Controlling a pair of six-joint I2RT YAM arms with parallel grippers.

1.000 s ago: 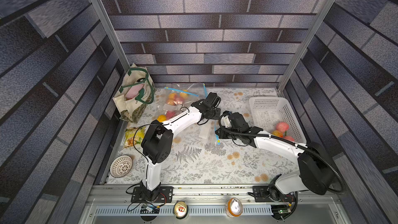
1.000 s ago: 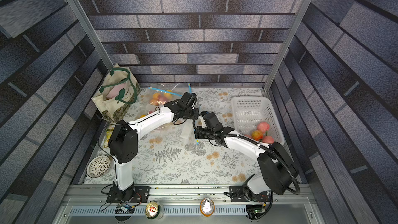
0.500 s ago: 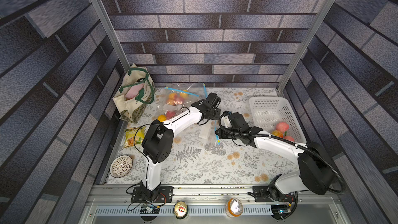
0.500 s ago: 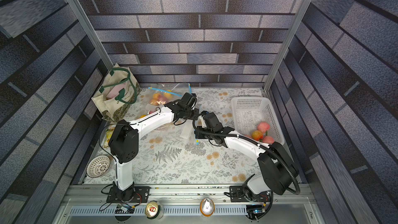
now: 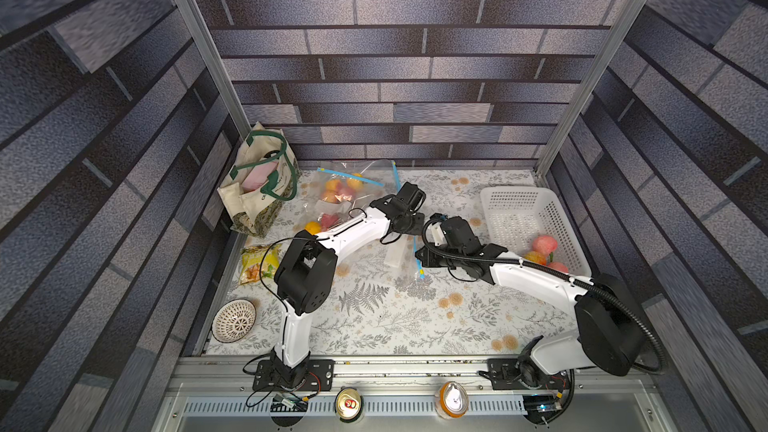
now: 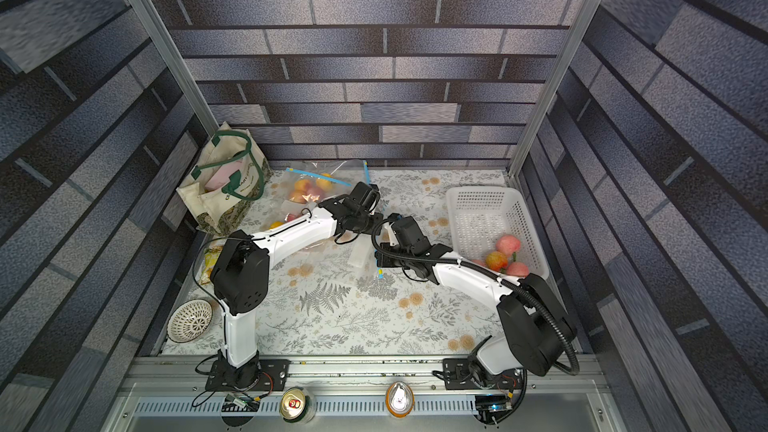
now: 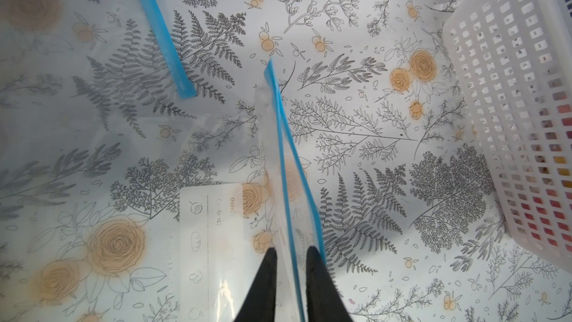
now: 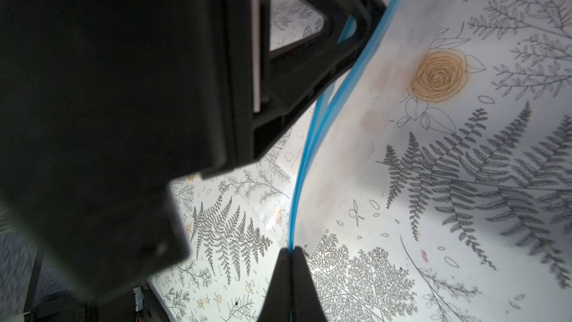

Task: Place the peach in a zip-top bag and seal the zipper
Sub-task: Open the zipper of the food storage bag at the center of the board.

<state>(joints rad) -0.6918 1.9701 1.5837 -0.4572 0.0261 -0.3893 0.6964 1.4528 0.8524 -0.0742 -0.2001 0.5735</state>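
Note:
A clear zip-top bag [image 5: 397, 254] with a blue zipper [image 7: 283, 150] and a white label is held up mid-table between both arms; I see nothing inside it. My left gripper [image 7: 291, 250] straddles the zipper edge, its fingers a narrow gap apart with one blue strip running between them. My right gripper [image 8: 290, 250] is shut on the zipper at the bag's other end, also seen as my right gripper [image 5: 420, 258] in a top view. Peaches [image 5: 544, 244] lie in the white basket [image 5: 519, 201], apart from both grippers.
Other zip-top bags with fruit [image 5: 345, 193] lie at the back, close behind my left arm. A tote bag [image 5: 259, 184] stands back left, with a snack packet [image 5: 257, 261] and a patterned bowl [image 5: 234, 320] along the left edge. The basket wall [image 7: 510, 103] stands close to the held bag.

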